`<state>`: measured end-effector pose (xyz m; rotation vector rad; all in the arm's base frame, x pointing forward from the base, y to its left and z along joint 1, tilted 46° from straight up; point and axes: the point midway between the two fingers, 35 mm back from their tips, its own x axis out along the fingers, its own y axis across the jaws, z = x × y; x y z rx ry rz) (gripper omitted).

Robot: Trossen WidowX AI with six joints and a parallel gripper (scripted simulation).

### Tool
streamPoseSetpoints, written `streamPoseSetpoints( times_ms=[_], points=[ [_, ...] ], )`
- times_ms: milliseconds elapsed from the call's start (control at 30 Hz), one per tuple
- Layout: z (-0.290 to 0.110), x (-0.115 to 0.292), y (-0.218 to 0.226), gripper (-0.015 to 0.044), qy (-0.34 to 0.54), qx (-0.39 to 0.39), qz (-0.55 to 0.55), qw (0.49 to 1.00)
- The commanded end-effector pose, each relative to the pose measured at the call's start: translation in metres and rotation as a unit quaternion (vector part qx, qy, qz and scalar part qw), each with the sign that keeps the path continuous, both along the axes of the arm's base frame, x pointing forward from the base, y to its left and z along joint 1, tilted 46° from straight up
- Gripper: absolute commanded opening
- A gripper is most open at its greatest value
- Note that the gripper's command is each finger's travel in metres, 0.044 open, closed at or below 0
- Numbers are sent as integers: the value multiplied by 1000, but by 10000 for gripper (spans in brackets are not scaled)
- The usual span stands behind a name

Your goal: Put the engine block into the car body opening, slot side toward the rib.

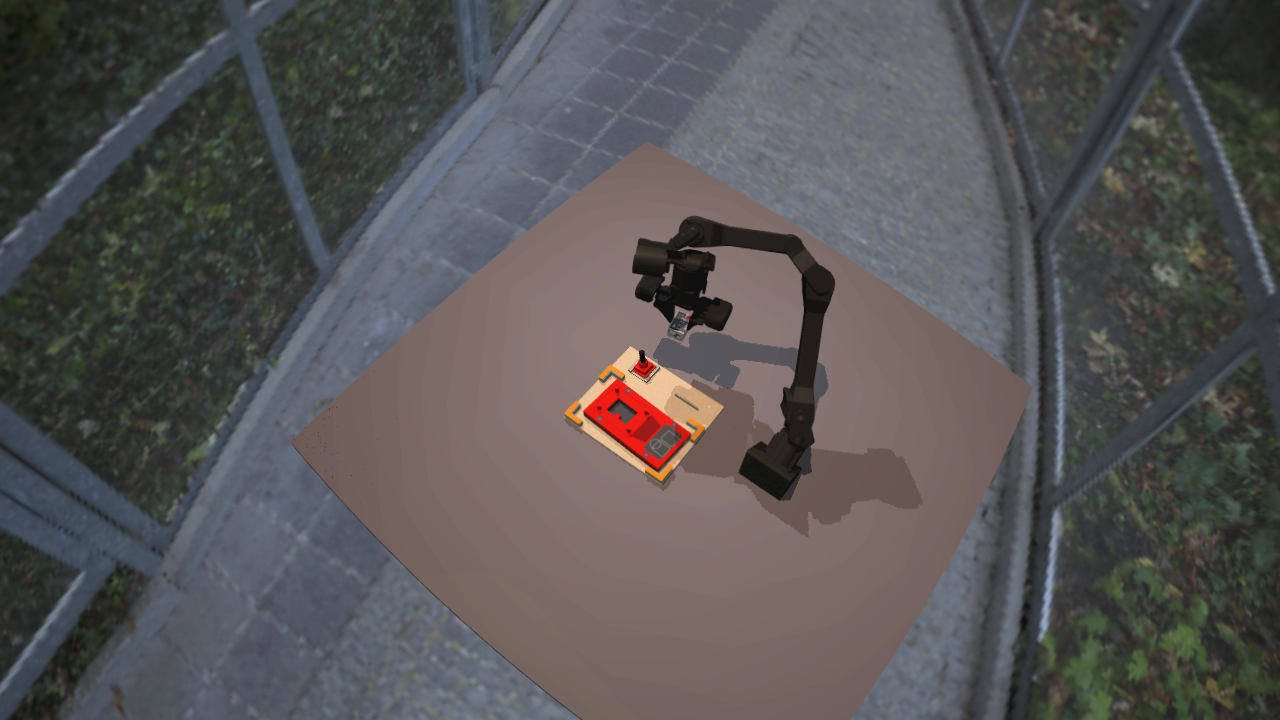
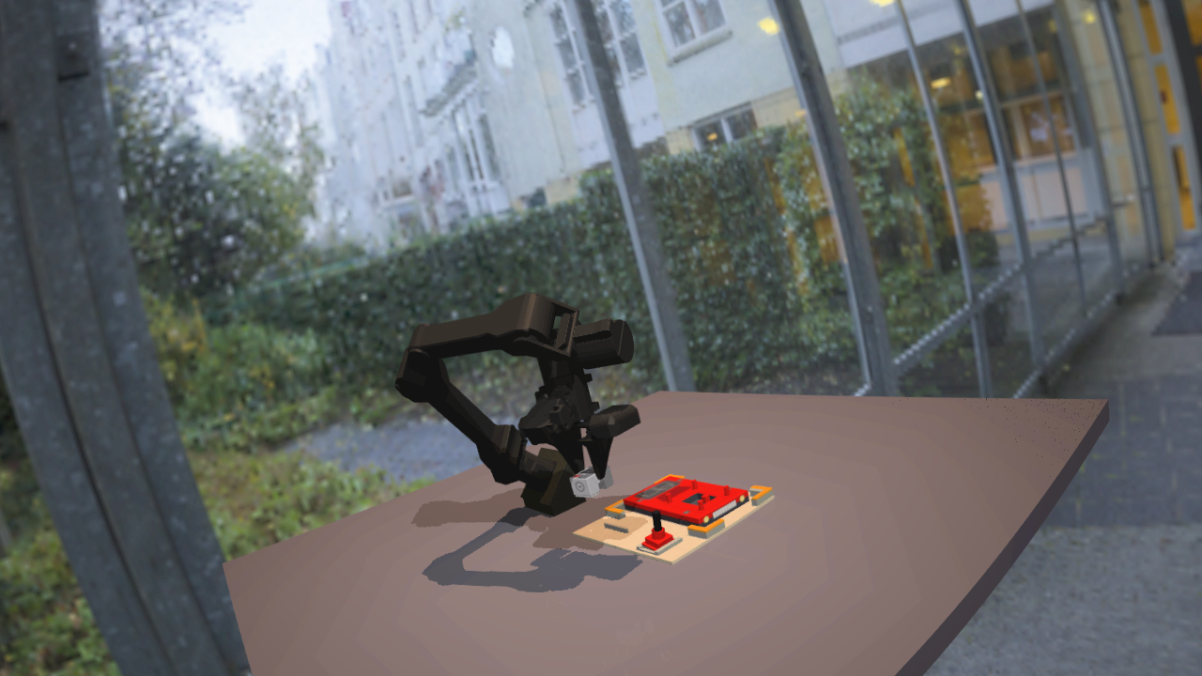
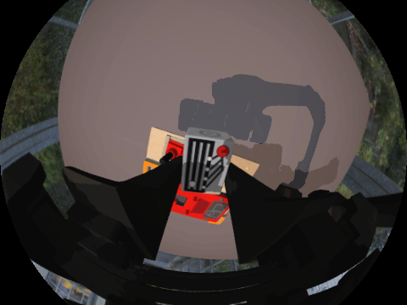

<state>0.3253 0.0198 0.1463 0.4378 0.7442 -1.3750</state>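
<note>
My gripper (image 1: 679, 327) (image 2: 586, 483) (image 3: 205, 164) is shut on the grey engine block (image 1: 679, 325) (image 2: 584, 483) (image 3: 203, 159) and holds it in the air, above the far edge of the wooden board (image 1: 691, 402) (image 2: 620, 535). The block's face shows black slots and a red dot in the wrist view. The red car body (image 1: 637, 422) (image 2: 682, 499) (image 3: 198, 203) lies flat on the board, with a dark rectangular opening (image 1: 622, 411) near its far end. The block is off to the arm's side of the body, well above it.
A small red stand with a black stick (image 1: 641, 366) (image 2: 656, 536) rises from the board's corner near the gripper. Orange corner brackets (image 1: 573, 412) (image 2: 760, 490) frame the car body. A grey part (image 1: 664, 442) sits in the body's near end. The arm's base (image 1: 771, 467) stands right of the board.
</note>
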Motion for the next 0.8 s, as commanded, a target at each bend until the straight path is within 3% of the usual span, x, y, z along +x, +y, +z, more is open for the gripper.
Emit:
streamPoseSetpoints(
  times_ms=[0,767],
  points=[
    [4,-1,4,0,-1,2,-2,1000],
    [-61,13,34,0,169,-1,165,972]
  ],
)
